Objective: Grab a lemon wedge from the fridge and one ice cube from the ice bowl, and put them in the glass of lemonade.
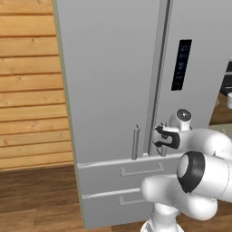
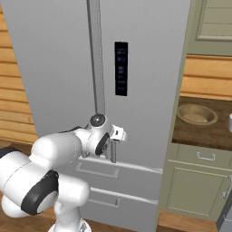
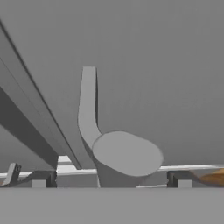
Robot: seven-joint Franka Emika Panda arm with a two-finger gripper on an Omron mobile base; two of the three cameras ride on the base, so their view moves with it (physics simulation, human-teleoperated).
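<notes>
Hand (image 1: 157, 137) stands with its two dark fingers spread wide and grasps nothing; it sits at the upper end of the right door's bar handle (image 2: 112, 152) on the fridge (image 1: 113, 90). From the hand view, the rounded top end of that handle (image 3: 124, 155) lies between the two fingertips (image 3: 43, 179), close to the camera, with a gap showing on each side. Whether either finger touches the bar cannot be told.

Both upper doors of the fridge are shut. The left door's handle (image 1: 135, 142) hangs just beside the centre seam, apart from the hand. A black panel (image 1: 181, 65) is set into the right door above the hand. Two lower drawers (image 1: 136, 181) are closed, one above the other, beneath the doors.

To the right of the fridge, a dark wooden tabletop (image 2: 204, 129) carries the ice bowl (image 2: 197, 113), wide, shallow and pale tan. The glass of lemonade (image 2: 230, 122) shows as a whitish shape at the right edge of the right base view, near the bowl and cut off by the frame. Wood-plank wall (image 1: 31, 86) stands to the left of the fridge.
</notes>
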